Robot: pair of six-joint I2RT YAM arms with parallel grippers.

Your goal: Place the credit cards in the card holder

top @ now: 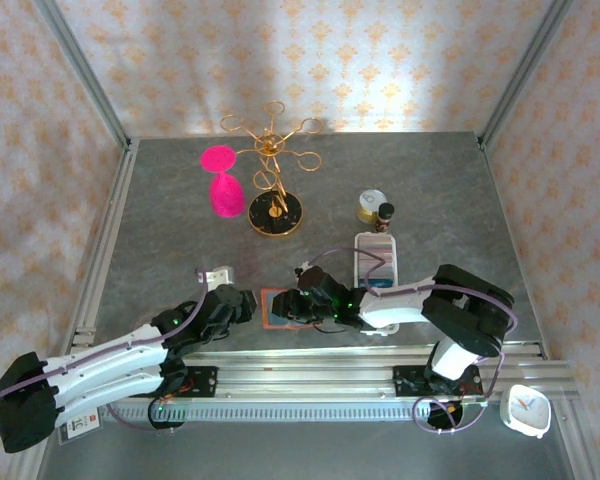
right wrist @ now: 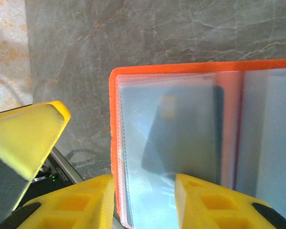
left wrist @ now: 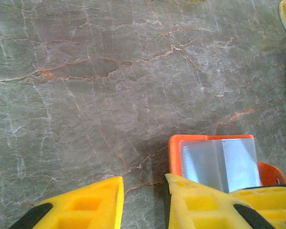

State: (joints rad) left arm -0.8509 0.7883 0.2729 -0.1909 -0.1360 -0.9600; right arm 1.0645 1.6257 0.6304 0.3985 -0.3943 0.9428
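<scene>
**Card holder.** The card holder (top: 273,310) lies open on the worktop (top: 160,220), near the near edge and about mid-width, between the two pincers. The rim is orange and the inside is grey-blue. In the right wrist view the holder (right wrist: 271,143) shows clear pockets. A bluish card (right wrist: 169,129) with a pale yellow patch sits behind the left pocket. It is blurred, so no more detail can be read.

**Left pincer.** The left pincer (top: 245,300) sits just left of the holder. In the left wrist view the pincer (left wrist: 143,200) has its jaws narrowly apart, with bare worktop between them and nothing held. Its right finger (left wrist: 200,200) overlaps the near left corner of the holder (left wrist: 219,162). Contact cannot be confirmed.

**Right pincer.** The right pincer (top: 302,305) reaches in from the right, over the holder. In its own view the pincer (right wrist: 145,205) has its jaws moderately apart, above the left pocket. No grip is visible.

**Other items.**
- A white tray (top: 375,258) lies right of and beyond the holder.
- A tin (top: 371,206) stands just beyond the tray.
- A gold stand (top: 275,212) with a pink glass beside it stands at the back, slightly left of centre.
- A white clock (top: 526,410) sits near right.
</scene>
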